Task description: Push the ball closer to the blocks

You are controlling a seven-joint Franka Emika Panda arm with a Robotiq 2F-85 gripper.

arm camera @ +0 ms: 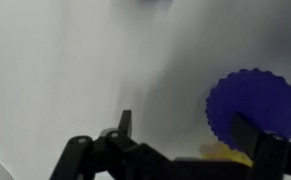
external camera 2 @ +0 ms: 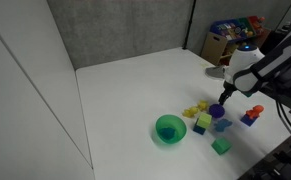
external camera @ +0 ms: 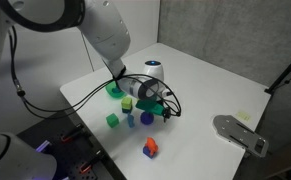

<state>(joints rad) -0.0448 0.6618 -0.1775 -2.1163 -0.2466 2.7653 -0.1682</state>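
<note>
Wrist view: the ball [arm camera: 253,108] shows a scalloped, round purple outline.

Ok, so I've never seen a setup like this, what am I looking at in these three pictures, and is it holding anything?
It's a white robot arm over a white table. Two pictures come from cameras standing outside the robot; the blurry third comes from a camera on its wrist, looking past the dark end effector. On the table lie a green bowl, small green, yellow and blue blocks, a red-and-blue piece and a purple-blue ball. The end effector hangs low by the ball, jaws apart, holding nothing.
</note>
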